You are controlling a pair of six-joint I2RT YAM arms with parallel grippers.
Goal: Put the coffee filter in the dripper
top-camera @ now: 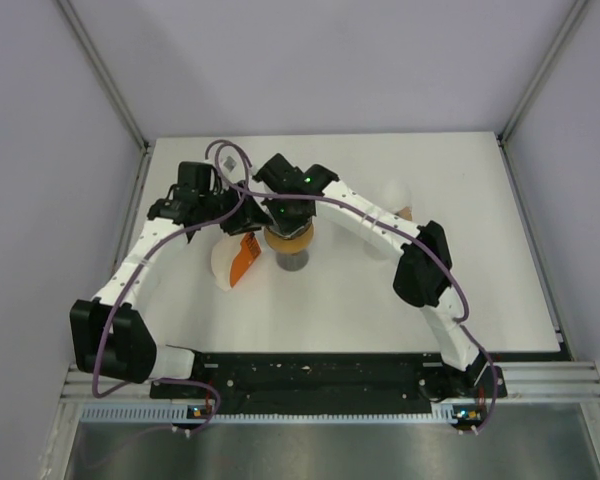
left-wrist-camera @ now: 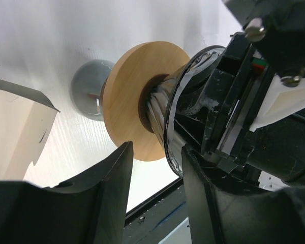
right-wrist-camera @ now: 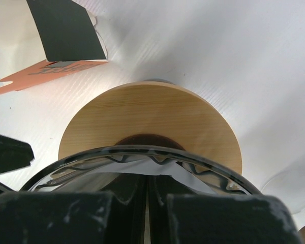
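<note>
The glass dripper (top-camera: 290,238) with its round wooden collar (right-wrist-camera: 147,117) stands on a grey cup (left-wrist-camera: 89,89) at mid table. My right gripper (top-camera: 288,220) reaches down into the dripper's mouth. Its jaws (right-wrist-camera: 147,190) are nearly closed on the white coffee filter (right-wrist-camera: 160,166), which lies inside the glass rim (right-wrist-camera: 142,151). My left gripper (top-camera: 242,218) is just left of the dripper. In the left wrist view it is open (left-wrist-camera: 157,152), the glass rim (left-wrist-camera: 180,101) close to its right finger (left-wrist-camera: 203,193), and it holds nothing.
An orange and white filter packet (top-camera: 236,262) lies left of the cup, also in the right wrist view (right-wrist-camera: 46,71). A clear plastic item (top-camera: 395,195) sits at the back right. The black front rail (top-camera: 310,370) runs along the near edge.
</note>
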